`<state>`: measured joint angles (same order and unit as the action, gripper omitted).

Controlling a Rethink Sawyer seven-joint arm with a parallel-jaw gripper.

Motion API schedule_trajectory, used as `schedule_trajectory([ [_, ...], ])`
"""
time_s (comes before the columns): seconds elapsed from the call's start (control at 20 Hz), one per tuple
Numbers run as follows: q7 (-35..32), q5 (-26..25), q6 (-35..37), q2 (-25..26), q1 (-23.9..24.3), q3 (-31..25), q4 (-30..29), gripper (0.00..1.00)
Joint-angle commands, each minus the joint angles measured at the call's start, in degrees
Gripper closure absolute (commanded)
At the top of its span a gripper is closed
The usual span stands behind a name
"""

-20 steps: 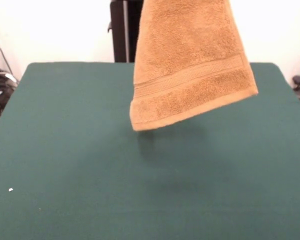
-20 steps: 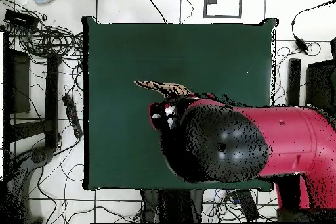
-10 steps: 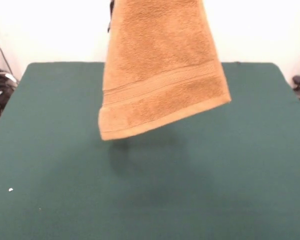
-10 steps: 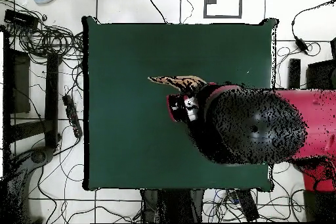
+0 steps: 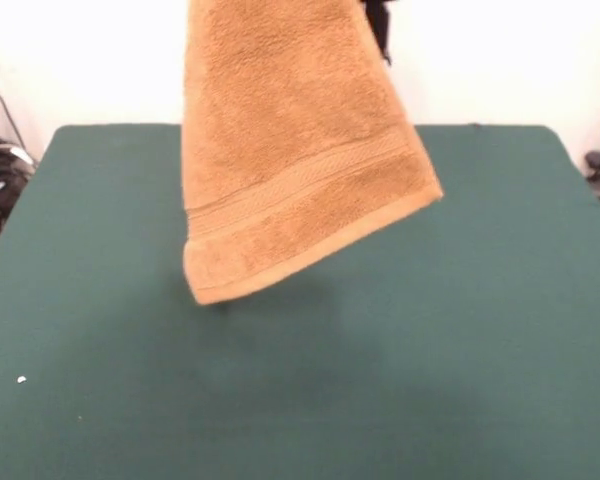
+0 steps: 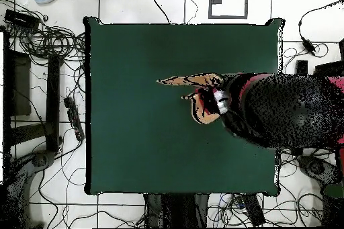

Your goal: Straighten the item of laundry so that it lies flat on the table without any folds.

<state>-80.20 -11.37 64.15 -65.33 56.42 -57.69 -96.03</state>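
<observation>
The item of laundry (image 5: 290,150), an orange-tan terry towel, hangs in the air above the table (image 5: 460,330). Its top runs out of the front view. A ribbed band crosses it near its slanted bottom edge, and the lowest corner hangs just over the green cloth, left of centre. From overhead the item of laundry (image 6: 187,79) shows edge-on as a thin strip. My gripper (image 6: 209,93) holds it from above and is mostly covered by the red and black arm (image 6: 289,109). A dark part of the arm (image 5: 380,22) peeks out beside the towel's top right.
The table's green cloth (image 6: 134,132) spreads wide on every side of the hanging towel. Cables and dark boxes (image 6: 40,45) lie on the floor beyond the table's left edge in the overhead view. A small white speck (image 5: 21,379) lies on the cloth.
The towel has swung toward the left of the front view and hangs a little lower. In the overhead view the arm and towel have shifted right.
</observation>
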Motion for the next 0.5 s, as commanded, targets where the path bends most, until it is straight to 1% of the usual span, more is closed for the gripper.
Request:
schedule_trajectory([
  [0.05, 20.79, -4.38, 10.69, 4.6, -1.07, -3.14, 6.11, 1.0],
  [0.2, 21.72, -5.6, 13.43, 4.77, -1.67, -2.93, 8.95, 1.0],
  [0.5, 16.86, -4.87, 3.96, 2.71, 0.45, -4.67, -0.86, 1.0],
])
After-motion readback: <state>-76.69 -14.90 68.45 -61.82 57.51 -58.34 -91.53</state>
